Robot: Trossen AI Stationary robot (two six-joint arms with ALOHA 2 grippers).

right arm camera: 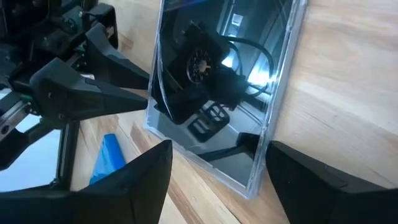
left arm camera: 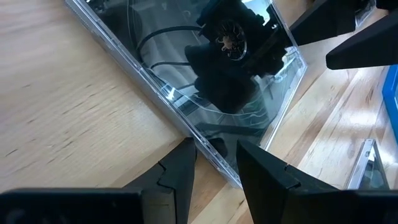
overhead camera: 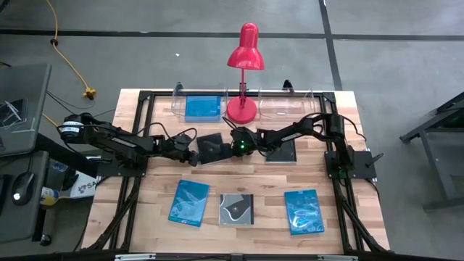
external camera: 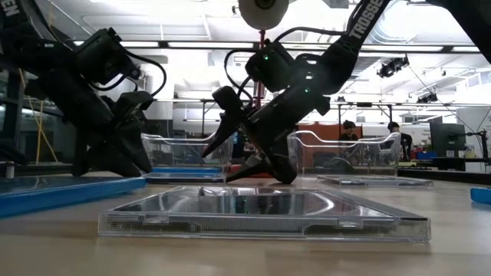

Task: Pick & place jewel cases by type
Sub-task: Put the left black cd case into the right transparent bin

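From above, a black jewel case lies mid-desk between both end effectors, before the red lamp; a blue case fills the left clear tray. Wrist views: left end effector is part open at its corner; right end effector straddles its edge, fingers apart.

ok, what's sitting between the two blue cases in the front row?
The dark case with the white swirl, lying flat, apart from the left blue case and the right blue case. The high view shows it.
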